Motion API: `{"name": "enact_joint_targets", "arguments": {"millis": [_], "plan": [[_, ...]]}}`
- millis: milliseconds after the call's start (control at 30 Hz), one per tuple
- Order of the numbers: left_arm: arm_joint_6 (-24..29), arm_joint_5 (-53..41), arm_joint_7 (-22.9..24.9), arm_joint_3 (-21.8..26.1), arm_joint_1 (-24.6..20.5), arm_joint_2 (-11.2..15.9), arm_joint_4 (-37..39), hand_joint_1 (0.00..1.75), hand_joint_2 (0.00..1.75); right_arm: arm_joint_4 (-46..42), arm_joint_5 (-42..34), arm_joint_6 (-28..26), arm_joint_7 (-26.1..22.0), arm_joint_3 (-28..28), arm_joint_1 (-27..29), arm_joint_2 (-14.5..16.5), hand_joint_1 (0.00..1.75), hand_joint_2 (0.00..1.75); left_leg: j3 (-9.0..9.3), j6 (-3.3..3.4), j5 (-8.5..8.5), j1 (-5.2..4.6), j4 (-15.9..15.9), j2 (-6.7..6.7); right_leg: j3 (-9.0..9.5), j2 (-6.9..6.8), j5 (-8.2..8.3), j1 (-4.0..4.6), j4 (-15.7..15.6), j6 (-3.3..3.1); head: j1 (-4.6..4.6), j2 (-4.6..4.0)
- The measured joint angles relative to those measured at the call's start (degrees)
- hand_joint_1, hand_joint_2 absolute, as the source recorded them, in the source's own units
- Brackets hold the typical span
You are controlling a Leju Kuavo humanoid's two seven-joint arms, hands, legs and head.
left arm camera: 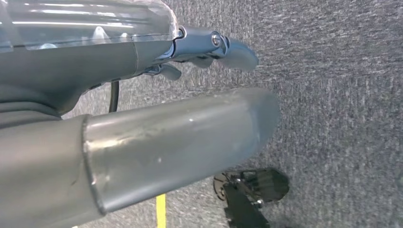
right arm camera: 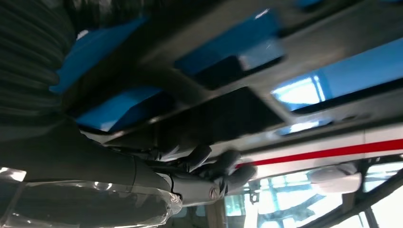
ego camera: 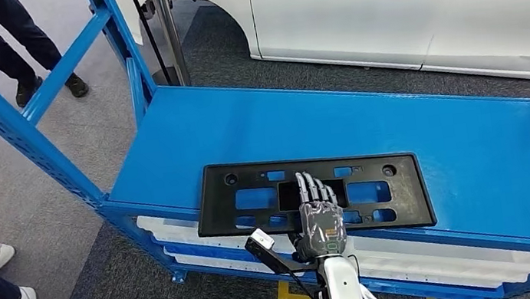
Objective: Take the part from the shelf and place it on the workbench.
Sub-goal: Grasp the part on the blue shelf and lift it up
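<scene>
Black part (ego camera: 314, 193), flat rectangular panel with cut-outs, lies on blue shelf (ego camera: 478, 145) near front edge. Right hand (ego camera: 320, 219) rests on top of part near its middle, fingers (ego camera: 312, 188) stretched flat over central opening, grasping nothing. Left hand (left arm camera: 142, 128) hangs over grey carpet (left arm camera: 342, 95); fingers' state cannot tell. White car (ego camera: 397, 0) stands behind shelf. People's legs at left.

On my left wrist feed the left hand (left arm camera: 142, 95) hangs over grey carpet (left arm camera: 342, 95); its thick grey thumb (left arm camera: 180, 142) lies long across the picture; the darker fingers (left arm camera: 233, 50) reach out beyond the clear cover, seemingly holding nothing. A yellow floor stripe (left arm camera: 160, 211) shows beside the thumb.
</scene>
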Motion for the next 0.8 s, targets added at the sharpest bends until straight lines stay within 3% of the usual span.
{"name": "enact_joint_targets", "arguments": {"millis": [67, 100, 200, 233, 267, 300, 367, 433, 533, 600, 700, 733, 767, 800], "plan": [[-0.04, 0.12, 0.15, -0.73, -0.07, -0.01, 0.00, 0.00, 0.00, 0.65, -0.32, 0.00, -0.20, 0.48, -0.30, -0.45, 1.65, 1.75, -0.09, 0.98, 0.48, 0.09, -0.33, 0.07, -0.36, -0.06, -0.63, -0.17, 0.79, 0.61, 0.01, 0.00], [-0.07, 0.13, 0.18, -0.94, -0.11, -0.01, 0.00, 0.00, 0.00, 0.93, -0.26, 0.00, -0.46, 0.49, -0.45, -0.60, 1.60, 1.75, -0.13, 1.44, 0.72, 0.15, -0.51, 0.11, -1.10, -0.12, -1.85, -0.25, 2.48, 0.83, 0.02, 0.00], [-0.13, 0.08, 0.18, -1.25, -0.12, 0.02, 0.00, 0.00, 0.00, 1.76, 0.23, 0.00, -1.03, 0.46, -0.82, -0.92, 1.44, 1.75, -0.49, 2.12, 1.00, -0.10, -0.57, 0.25, -5.75, -0.20, -7.24, -0.35, 12.65, 1.16, 0.03, 0.00], [-0.14, 0.02, 0.18, -1.32, -0.12, 0.03, 0.00, 0.00, 0.00, 2.04, 0.34, 0.00, -1.18, 0.42, -0.90, -1.03, 1.47, 1.75, -0.60, 2.19, 1.03, -0.22, -0.52, 0.26, -6.88, -0.21, -7.98, -0.36, 15.17, 1.16, 0.03, 0.00], [-0.18, -0.05, 0.17, -1.37, -0.11, 0.04, 0.00, 0.00, 0.00, 2.31, 0.39, 0.00, -1.45, 0.32, -1.00, -1.12, 1.51, 1.75, -0.67, 2.22, 1.04, -0.32, -0.46, 0.25, -7.04, -0.21, -7.56, -0.34, 15.71, 1.07, 0.03, 0.00], [-0.23, -0.16, 0.16, -1.45, -0.13, 0.04, 0.00, 0.00, 0.00, 2.52, 0.41, 0.00, -1.81, 0.14, -1.13, -1.18, 1.53, 1.75, -0.67, 2.22, 1.04, -0.41, -0.37, 0.20, -6.10, -0.21, -6.14, -0.32, 14.03, 0.87, 0.03, 0.00], [-0.35, -0.42, 0.13, -1.72, -0.23, 0.03, 0.00, 0.00, 0.00, 2.78, 0.38, 0.00, -2.63, -0.34, -1.47, -1.20, 1.62, 1.75, -0.64, 2.11, 0.97, -0.57, -0.15, 0.11, -2.19, -0.21, -2.52, -0.09, 6.55, 0.12, 0.03, 0.00], [-0.42, -0.62, 0.08, -2.00, -0.40, 0.04, 0.00, 0.00, 0.00, 2.94, 0.29, 0.00, -3.47, -0.69, -1.74, -1.19, 1.71, 1.75, -0.78, 1.72, 0.88, -0.70, 0.06, 0.03, 0.33, -0.25, -1.01, 0.29, 1.27, -0.43, 0.02, 0.00], [-0.48, -0.71, -0.01, -2.12, -0.51, 0.09, 0.00, 0.00, 0.00, 2.95, 0.16, -0.02, -5.00, -1.22, -1.79, -1.06, 1.74, 1.75, -0.86, 0.76, 0.89, -0.64, -0.04, 0.00, 0.72, -0.32, -0.87, 0.43, 0.02, -0.83, 0.02, 0.00], [-0.48, -0.80, -0.09, -2.13, -0.53, 0.14, 0.00, 0.00, 0.00, 2.80, 0.07, -0.02, -5.81, -1.76, -1.78, -0.86, 1.73, 1.75, -1.53, 0.16, -0.43, -0.57, 1.59, 0.02, 0.99, -0.49, -0.50, 0.07, -0.60, -1.42, 0.01, 0.00], [-0.48, -1.04, -0.26, -2.13, -0.53, 0.22, 0.00, 0.00, 0.00, 2.49, 0.03, -0.01, -6.80, -2.71, -1.71, -0.65, 1.74, 1.75, -5.90, -0.63, -5.66, -0.31, 11.47, 0.06, 0.96, -0.66, -0.32, -0.07, -0.80, -1.86, 0.00, 0.00], [-0.48, -1.06, -0.30, -2.13, -0.49, 0.27, 0.00, 0.00, 0.00, 2.46, 0.03, 0.00, -7.02, -2.91, -1.66, -0.62, 1.75, 1.75, -7.25, -0.85, -6.59, -0.21, 14.44, 0.06, 0.93, -0.65, -0.34, -0.07, -0.74, -1.88, 0.00, 0.00], [-0.48, -1.07, -0.33, -2.13, -0.47, 0.33, 0.00, 0.00, 0.00, 2.45, 0.03, 0.00, -7.23, -3.05, -1.62, -0.60, 1.75, 1.75, -7.80, -1.03, -6.47, -0.09, 15.66, 0.08, 0.92, -0.62, -0.38, -0.09, -0.65, -1.88, 0.00, 0.00], [-0.48, -1.09, -0.37, -2.13, -0.49, 0.38, 0.00, 0.00, 0.00, 2.41, 0.03, 0.00, -7.45, -3.21, -1.59, -0.55, 1.75, 1.75, -7.25, -1.17, -5.18, 0.07, 14.55, 0.10, 0.95, -0.57, -0.47, -0.15, -0.53, -1.82, -0.01, 0.00]]}}
